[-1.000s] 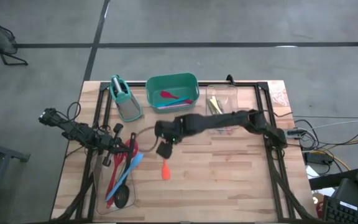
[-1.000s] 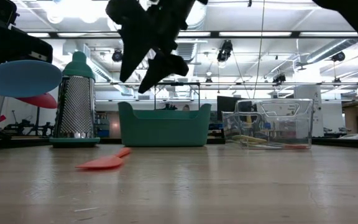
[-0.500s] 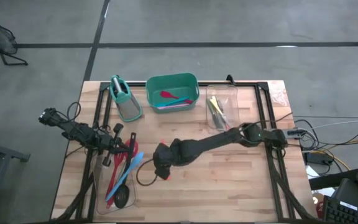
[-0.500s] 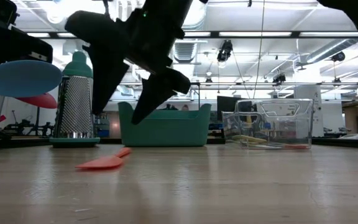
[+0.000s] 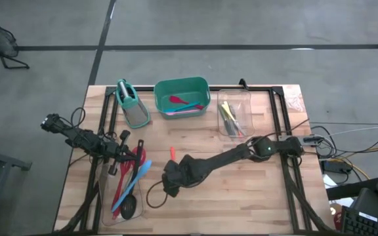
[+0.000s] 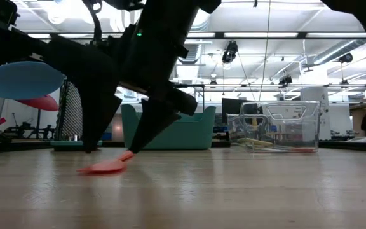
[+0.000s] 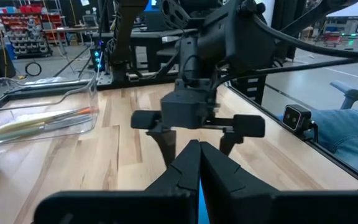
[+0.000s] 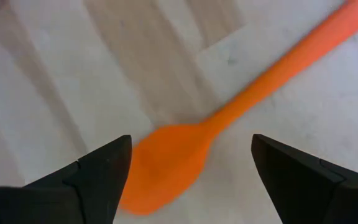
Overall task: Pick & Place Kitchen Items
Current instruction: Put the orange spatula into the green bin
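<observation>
An orange spatula [image 5: 173,153] lies flat on the table's middle, its blade [image 8: 164,163] toward the near edge and its handle [image 8: 303,53] toward the far edge. My right gripper [image 5: 171,183] hangs open just over the blade, slanting down, one finger on each side of it [image 6: 112,149], not touching it. My left gripper [image 5: 123,149] is shut with nothing in it, and it waits at the table's left over a clear bin [image 5: 105,196] that holds red and blue spatulas and a black ladle [image 5: 128,208].
At the far edge stand a metal grater [image 5: 132,105], a green tub [image 5: 182,85] with red and blue utensils, and a clear bin [image 5: 235,111] with yellow-handled tools. Bare wood lies to the right of the spatula.
My right gripper has swung toward the table's near edge and come down along the orange spatula, from over its handle to low over its blade. The spatula has stayed where it was.
</observation>
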{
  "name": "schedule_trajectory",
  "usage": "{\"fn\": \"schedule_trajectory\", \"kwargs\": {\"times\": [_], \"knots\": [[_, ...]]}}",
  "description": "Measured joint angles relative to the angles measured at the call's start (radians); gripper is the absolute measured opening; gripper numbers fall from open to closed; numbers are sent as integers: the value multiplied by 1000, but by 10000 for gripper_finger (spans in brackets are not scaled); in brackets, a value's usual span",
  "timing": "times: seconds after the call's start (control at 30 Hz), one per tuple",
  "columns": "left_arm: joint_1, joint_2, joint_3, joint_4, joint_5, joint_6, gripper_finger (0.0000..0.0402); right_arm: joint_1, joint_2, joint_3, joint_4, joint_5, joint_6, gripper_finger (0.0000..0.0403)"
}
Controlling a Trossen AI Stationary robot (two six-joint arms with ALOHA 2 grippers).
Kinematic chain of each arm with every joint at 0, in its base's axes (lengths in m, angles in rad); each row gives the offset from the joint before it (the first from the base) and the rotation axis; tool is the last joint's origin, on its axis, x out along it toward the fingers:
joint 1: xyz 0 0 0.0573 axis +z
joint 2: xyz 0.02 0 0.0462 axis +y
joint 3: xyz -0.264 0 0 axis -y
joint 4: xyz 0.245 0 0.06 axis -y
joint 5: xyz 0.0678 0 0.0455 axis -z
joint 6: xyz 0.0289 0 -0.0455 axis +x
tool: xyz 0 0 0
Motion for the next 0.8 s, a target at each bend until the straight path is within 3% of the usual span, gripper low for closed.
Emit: {"fn": "schedule_trajectory", "kwargs": {"times": [0.27,0.43,0.6,0.8], "knots": [[0,0,0,0,0,0,10,16,26,-6,7,25,24,347],[0,0,0,0,0,0,10,22,52,-2,12,33,20,334],[0,0,0,0,0,0,10,25,66,-2,12,40,16,289],[0,0,0,0,0,0,10,26,65,3,9,27,-11,193]]}}
